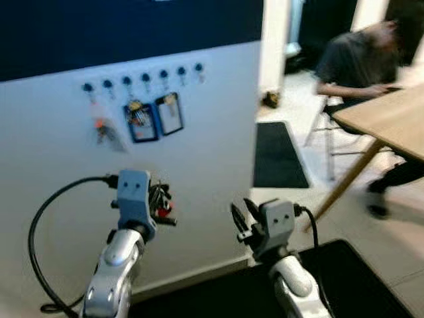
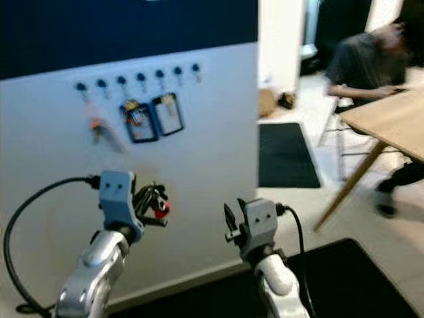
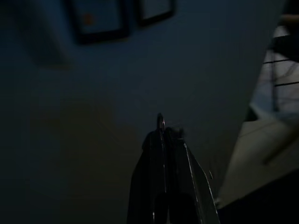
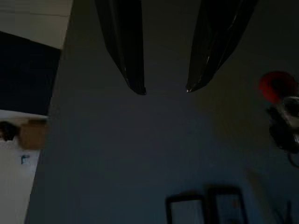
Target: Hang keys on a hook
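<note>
Holding the keys pinched tight, the left gripper was up in front of the white wall, well below the hooks, lots of bare wall between. Two badges and another key bunch hung there already. Right gripper sat near the wall's edge, fingers apart, holding nothing. A person sat at a table off to the right

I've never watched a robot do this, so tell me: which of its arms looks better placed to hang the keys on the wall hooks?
The left. Its left gripper is shut on the keys, raised toward the wall below the row of hooks. The right gripper is open and holds nothing, lower and nearer the wall's edge.
</note>
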Motion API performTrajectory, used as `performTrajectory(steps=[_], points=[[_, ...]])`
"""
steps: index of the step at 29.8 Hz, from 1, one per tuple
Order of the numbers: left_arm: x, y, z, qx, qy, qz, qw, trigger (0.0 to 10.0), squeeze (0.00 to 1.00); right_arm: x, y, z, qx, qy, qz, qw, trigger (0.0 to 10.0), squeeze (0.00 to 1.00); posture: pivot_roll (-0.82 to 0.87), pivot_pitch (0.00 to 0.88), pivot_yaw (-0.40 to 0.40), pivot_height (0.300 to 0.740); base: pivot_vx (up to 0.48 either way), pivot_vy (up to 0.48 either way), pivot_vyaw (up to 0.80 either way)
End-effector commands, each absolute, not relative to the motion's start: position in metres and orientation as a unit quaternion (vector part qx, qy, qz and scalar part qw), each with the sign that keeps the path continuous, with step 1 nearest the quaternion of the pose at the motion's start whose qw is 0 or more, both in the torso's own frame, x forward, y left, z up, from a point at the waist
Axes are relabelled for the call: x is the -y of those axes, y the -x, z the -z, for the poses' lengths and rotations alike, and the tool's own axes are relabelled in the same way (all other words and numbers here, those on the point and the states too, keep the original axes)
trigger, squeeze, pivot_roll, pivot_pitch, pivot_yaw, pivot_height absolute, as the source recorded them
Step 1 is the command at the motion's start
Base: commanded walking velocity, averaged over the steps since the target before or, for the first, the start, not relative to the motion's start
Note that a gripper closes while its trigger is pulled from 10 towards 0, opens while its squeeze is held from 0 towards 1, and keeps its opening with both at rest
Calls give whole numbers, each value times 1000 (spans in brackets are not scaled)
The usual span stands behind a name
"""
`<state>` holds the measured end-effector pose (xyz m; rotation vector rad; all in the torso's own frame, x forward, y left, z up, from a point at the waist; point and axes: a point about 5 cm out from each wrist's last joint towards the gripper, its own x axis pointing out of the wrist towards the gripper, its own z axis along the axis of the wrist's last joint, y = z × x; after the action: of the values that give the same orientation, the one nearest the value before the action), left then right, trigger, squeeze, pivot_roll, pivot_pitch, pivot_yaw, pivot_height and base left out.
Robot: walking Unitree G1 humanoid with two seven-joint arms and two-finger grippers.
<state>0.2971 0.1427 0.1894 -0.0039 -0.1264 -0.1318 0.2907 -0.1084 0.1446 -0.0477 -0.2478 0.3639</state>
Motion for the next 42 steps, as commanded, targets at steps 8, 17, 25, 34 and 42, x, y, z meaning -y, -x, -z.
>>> performTrajectory(steps=[8, 17, 25, 34, 42], points=[[-148, -296, -189, 63, -8, 58, 996, 10000, 0, 106, -289, -143, 120, 15, -182, 976, 10000, 0, 43, 113, 85, 740, 0, 0, 794], [-148, -296, -188, 61, -9, 61, 996, 10000, 0, 107, -290, -143, 119, 15, -177, 977, 10000, 0, 41, 113, 88, 740, 0, 0, 773], [-145, -297, -190, 66, -16, 68, 995, 10000, 0, 109, -291, -144, 122, 17, -168, 978, 10000, 0, 40, 107, 87, 740, 0, 0, 0], [-129, -302, -205, 89, -25, 88, 992, 10000, 0, 110, -292, -146, 128, 17, -160, 979, 10000, 0, 35, 105, 87, 740, 0, 0, 0], [-109, -312, -236, 132, 3, 116, 984, 10000, 0, 111, -294, -155, 145, 18, -150, 978, 10000, 0, 31, 109, 93, 740, 0, 0, 0]])
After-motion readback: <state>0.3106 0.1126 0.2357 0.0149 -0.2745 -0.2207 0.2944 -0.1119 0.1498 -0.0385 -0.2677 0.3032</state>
